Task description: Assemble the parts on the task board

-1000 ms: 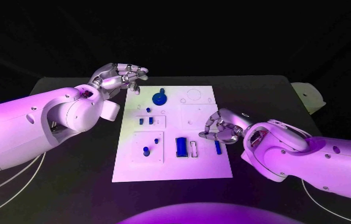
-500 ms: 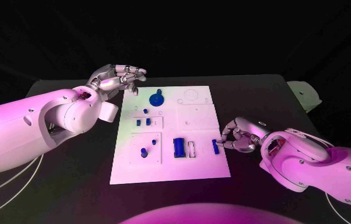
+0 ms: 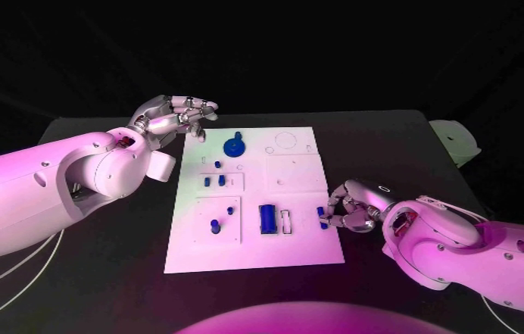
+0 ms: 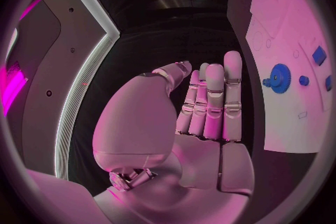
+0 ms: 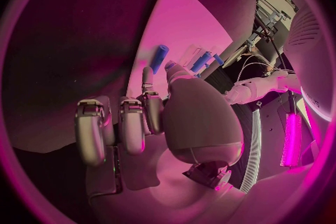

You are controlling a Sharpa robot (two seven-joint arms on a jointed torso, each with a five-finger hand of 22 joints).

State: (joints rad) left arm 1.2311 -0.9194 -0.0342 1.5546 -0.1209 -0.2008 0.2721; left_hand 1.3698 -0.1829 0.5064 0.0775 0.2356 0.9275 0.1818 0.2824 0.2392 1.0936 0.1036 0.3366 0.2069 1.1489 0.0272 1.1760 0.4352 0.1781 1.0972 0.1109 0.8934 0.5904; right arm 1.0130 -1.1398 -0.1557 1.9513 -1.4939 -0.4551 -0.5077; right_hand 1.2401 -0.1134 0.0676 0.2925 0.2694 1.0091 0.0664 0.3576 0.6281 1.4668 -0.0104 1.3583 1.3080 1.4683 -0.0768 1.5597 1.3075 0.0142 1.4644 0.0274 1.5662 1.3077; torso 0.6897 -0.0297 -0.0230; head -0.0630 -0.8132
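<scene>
A narrow blue bar [image 3: 323,219] lies near the task board's [image 3: 300,251] right edge, its long axis running toward and away from the robot. The right robot hand [image 3: 351,207] has shifted left since half a second ago; its curled fingers now touch the bar, though whether they grip it is unclear. The left robot hand [image 3: 175,116] stays over the bench [image 3: 109,273] by the board's far-left corner, fingers curled, holding nothing.

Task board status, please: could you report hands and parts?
Left hand curled, empty, off the task board. Right hand at small blue part, grip unclear. Nothing in the way.
</scene>
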